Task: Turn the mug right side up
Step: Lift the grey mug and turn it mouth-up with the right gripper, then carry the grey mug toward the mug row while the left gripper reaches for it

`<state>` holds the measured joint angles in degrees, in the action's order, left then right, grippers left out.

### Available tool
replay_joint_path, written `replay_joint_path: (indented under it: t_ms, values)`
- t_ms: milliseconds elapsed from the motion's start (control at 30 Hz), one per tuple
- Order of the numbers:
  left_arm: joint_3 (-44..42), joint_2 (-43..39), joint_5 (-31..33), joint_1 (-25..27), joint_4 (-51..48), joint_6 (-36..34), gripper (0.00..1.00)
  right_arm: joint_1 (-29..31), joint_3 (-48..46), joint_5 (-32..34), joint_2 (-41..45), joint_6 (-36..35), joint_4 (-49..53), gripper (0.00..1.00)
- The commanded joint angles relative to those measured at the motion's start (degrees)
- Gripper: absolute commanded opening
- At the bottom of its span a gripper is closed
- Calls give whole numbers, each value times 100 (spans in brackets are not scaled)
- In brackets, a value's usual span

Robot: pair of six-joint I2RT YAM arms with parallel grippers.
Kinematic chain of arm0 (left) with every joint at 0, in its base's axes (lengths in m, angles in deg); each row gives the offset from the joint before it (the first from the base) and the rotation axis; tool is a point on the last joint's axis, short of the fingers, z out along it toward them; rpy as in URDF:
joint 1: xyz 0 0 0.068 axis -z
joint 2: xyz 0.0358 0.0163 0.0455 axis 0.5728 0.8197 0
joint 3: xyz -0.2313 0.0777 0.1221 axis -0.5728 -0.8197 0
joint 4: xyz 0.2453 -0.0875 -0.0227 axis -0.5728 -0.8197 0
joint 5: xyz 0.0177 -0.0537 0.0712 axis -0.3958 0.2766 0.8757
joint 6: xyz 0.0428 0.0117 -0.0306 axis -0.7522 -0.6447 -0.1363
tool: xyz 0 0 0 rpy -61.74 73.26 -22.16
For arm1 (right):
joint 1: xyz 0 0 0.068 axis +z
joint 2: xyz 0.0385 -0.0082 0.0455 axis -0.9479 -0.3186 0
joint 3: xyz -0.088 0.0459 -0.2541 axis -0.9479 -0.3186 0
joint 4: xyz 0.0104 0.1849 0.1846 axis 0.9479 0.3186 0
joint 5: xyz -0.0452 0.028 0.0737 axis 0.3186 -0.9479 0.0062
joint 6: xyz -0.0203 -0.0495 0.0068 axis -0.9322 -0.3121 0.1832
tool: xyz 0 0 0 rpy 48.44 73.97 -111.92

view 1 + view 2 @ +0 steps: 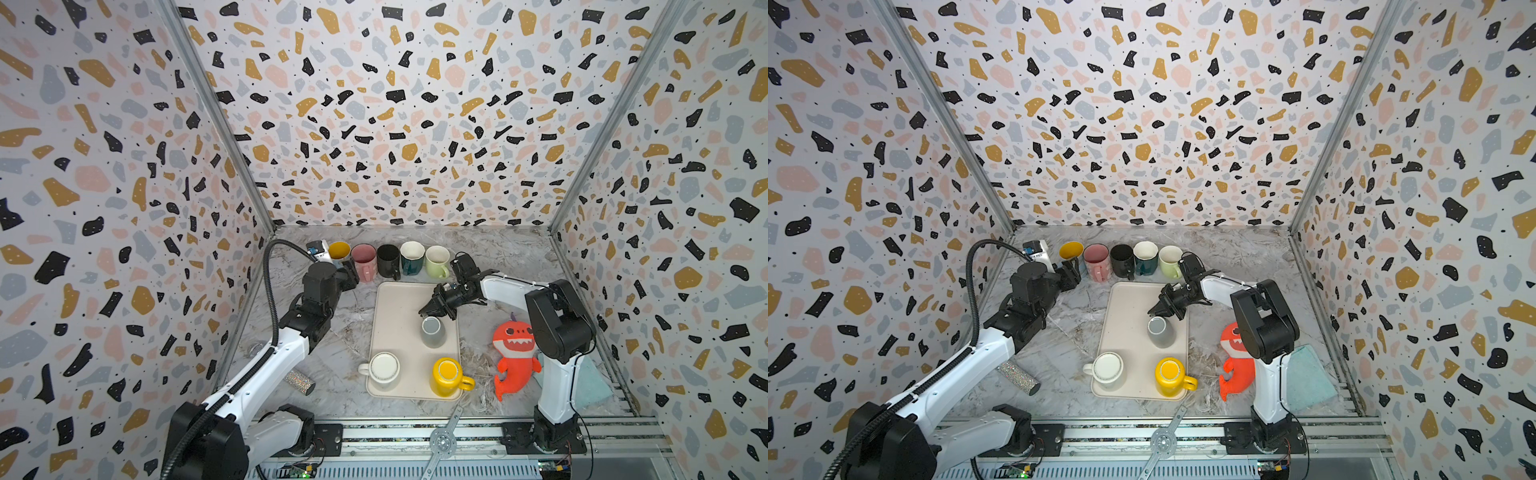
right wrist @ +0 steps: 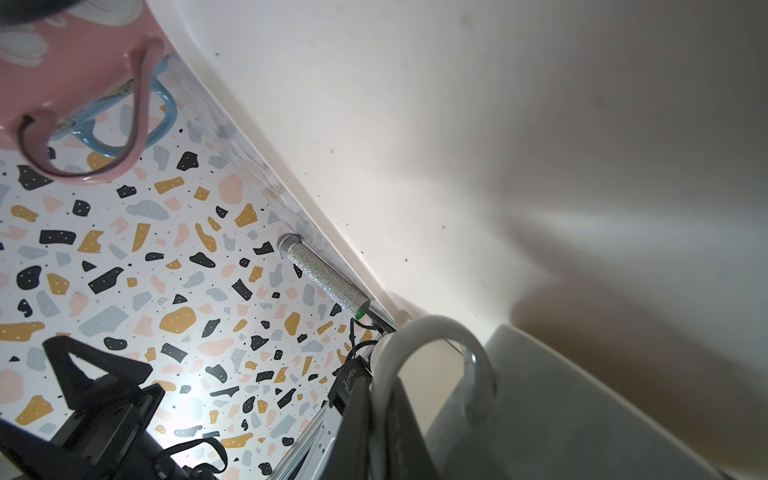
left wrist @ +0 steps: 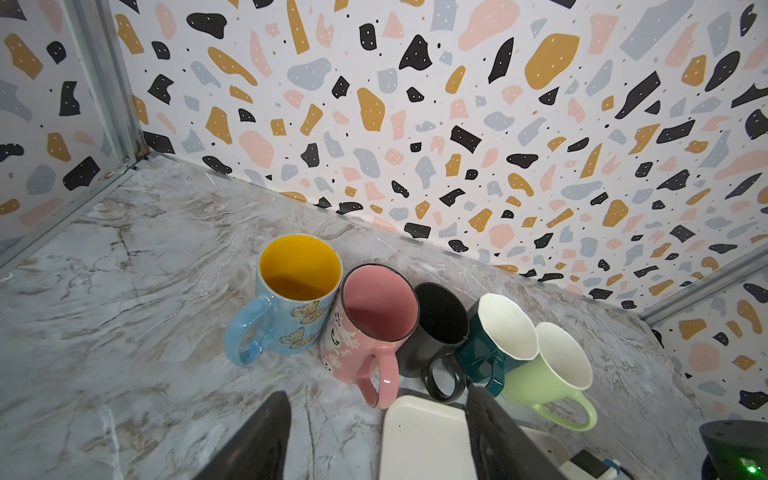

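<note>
A grey mug [image 1: 432,332] [image 1: 1160,331] stands base up on the cream tray [image 1: 395,307], in its far right part. My right gripper [image 1: 430,309] [image 1: 1156,309] reaches in from the right and is shut on the mug's handle. In the right wrist view the pale handle loop [image 2: 436,332] runs between the dark fingers [image 2: 357,419], with the grey mug wall [image 2: 561,407] beside it. A white mug [image 1: 384,369] and a yellow mug [image 1: 448,376] also sit base up at the tray's near end. My left gripper [image 1: 351,274] [image 3: 378,436] is open and holds nothing, near the tray's far left corner.
Several upright mugs line the back wall: blue with a yellow inside [image 3: 291,299], pink [image 3: 370,324], black [image 3: 436,332], teal [image 3: 490,345], green [image 3: 552,370]. A red shark plush [image 1: 515,357] and a teal cloth [image 1: 1308,374] lie right of the tray. A glittery cylinder [image 1: 299,382] lies to its left.
</note>
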<state>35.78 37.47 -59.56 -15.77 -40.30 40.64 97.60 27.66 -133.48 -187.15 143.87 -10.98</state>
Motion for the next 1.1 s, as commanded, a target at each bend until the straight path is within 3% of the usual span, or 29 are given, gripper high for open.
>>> replay_joint_path:
  t_ms: [0, 367, 600, 833, 1067]
  values:
    - [216, 53, -3, -41, 90, -131, 68, 28, 292, 37, 524, -331, -316, 0]
    - [717, 186, -538, -42, -58, -105, 67, 217, 374, 670, 1199, -1537, -394, 0]
    - [1210, 381, -1381, -43, -387, -240, 65, 544, 330, 2140, 1926, -3046, -292, 0]
    - [1965, 853, -2527, -45, -851, -447, 60, 906, -537, 3312, 3003, -4166, -1156, 0]
    - [2471, 1216, -3753, -31, -1190, -661, 57, 1777, -1221, 4759, 3915, -5699, -1835, 0]
